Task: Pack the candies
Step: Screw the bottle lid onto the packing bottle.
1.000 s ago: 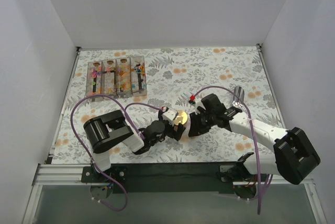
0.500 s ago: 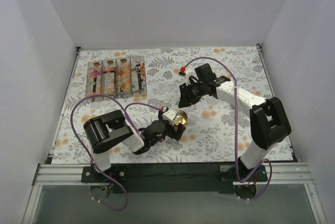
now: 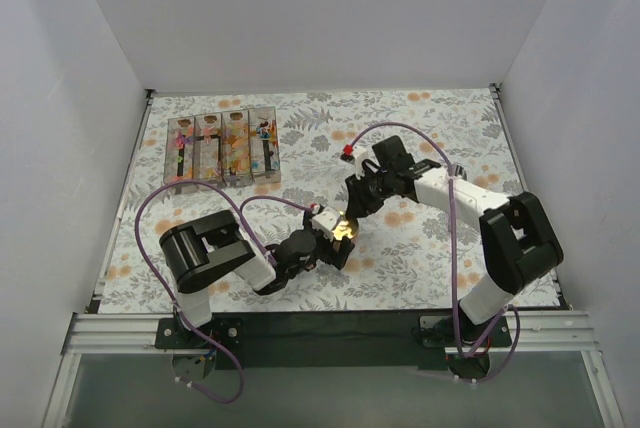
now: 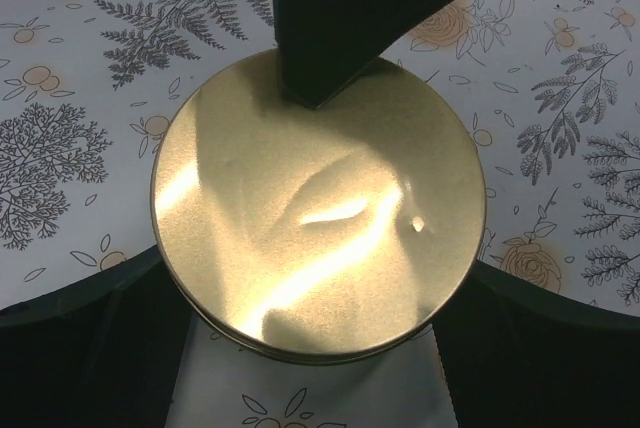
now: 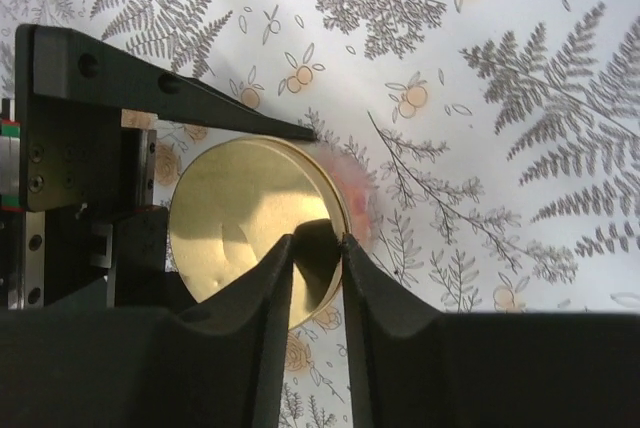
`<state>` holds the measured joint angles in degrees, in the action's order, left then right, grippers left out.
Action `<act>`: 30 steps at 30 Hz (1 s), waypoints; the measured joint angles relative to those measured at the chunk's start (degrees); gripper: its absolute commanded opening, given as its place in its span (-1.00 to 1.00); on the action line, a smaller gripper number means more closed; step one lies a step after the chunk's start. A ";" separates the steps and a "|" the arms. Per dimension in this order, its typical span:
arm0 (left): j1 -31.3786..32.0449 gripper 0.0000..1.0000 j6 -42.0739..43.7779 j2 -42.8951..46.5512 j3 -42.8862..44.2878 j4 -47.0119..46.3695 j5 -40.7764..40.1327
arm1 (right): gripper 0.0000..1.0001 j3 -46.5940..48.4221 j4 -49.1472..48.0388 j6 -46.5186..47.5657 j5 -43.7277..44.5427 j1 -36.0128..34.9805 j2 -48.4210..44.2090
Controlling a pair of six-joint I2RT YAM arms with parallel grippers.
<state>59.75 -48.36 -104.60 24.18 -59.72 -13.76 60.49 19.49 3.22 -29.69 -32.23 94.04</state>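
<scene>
gripping a round gold tin (image 4: 318, 203), the left gripper (image 3: 338, 236) clamps its fingers on either side of the rim, on the fern-print tablecloth (image 3: 430, 128). the right gripper (image 5: 315, 243) hangs just over the tin's far edge, and its dark tip blocks part of the lid in the left wrist view. its fingers stand nearly together with a slim gap, and whether they pinch anything cannot be told. half a second earlier that gripper was just beyond the tin. the tin and left gripper have not shifted. the candies (image 3: 232, 148) lie well apart from the tin, toward the far left, in four clear boxes (image 3: 250, 180) set side by side. they are strung along each box's long axis, which runs near to far. single sweets are too small to show a heading.
</scene>
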 measured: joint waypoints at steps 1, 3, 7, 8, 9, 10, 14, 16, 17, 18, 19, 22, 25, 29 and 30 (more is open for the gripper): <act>0.00 0.64 0.17 0.00 0.02 0.09 0.00 | -0.46 -1.40 -0.44 -0.07 0.87 0.00 -1.51; 0.02 0.64 0.50 -0.02 0.22 0.37 0.07 | -0.46 -4.61 -1.62 -0.68 2.64 -0.13 -4.79; 0.11 0.64 1.11 -0.04 0.33 0.72 0.26 | -0.47 -10.56 -4.02 -3.78 6.73 -1.57 -11.02; 0.13 0.64 1.22 -0.04 0.33 0.74 0.28 | -0.48 -11.89 -4.83 -5.16 7.87 -2.25 -12.48; 0.13 0.64 1.25 -0.07 0.33 0.74 0.35 | -0.48 -13.16 -5.64 -6.45 9.05 -2.95 -13.90; 0.13 0.64 1.27 -0.04 0.33 0.72 0.46 | -0.49 -14.51 -6.60 -7.61 10.29 -3.69 -15.26; -0.22 0.64 0.85 -0.37 0.48 0.55 -0.22 | -0.49 -18.05 -6.32 -13.00 9.29 -8.20 -18.03; -0.39 0.64 0.33 -0.52 0.57 0.33 -0.39 | -0.49 -20.04 -4.92 -15.45 8.00 -10.21 -17.90; -0.39 0.64 0.20 -0.66 0.63 0.24 -0.44 | -0.50 -20.79 -4.17 -16.28 7.23 -10.95 -17.88; -0.39 0.65 0.02 -0.72 0.66 0.13 -0.50 | -0.49 -21.22 -3.63 -16.81 6.84 -11.21 -17.92; -0.39 0.65 -0.11 -0.72 0.66 0.11 -0.50 | -0.49 -21.49 -2.99 -17.44 6.56 -11.21 -18.03; -0.39 0.65 -0.24 -0.74 0.63 0.00 -0.52 | -0.49 -21.70 -2.40 -18.60 6.51 -9.49 -19.17; -0.39 0.67 -0.44 -0.74 0.57 -0.11 -0.52 | -0.46 -21.49 -2.23 -18.88 6.82 -6.73 -21.66; -0.44 0.68 -0.48 -0.74 0.55 -0.24 -0.48 | -0.46 -17.77 -1.18 -17.99 6.29 -3.28 -22.27; -0.44 0.68 -0.46 -0.74 0.55 -0.26 -0.48 | -0.46 -16.24 -1.01 -17.73 5.92 -2.73 -21.84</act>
<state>59.31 -48.82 -105.34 24.73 -59.99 -14.24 44.25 18.48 -14.50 -23.77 -34.96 72.20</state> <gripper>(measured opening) 0.840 0.270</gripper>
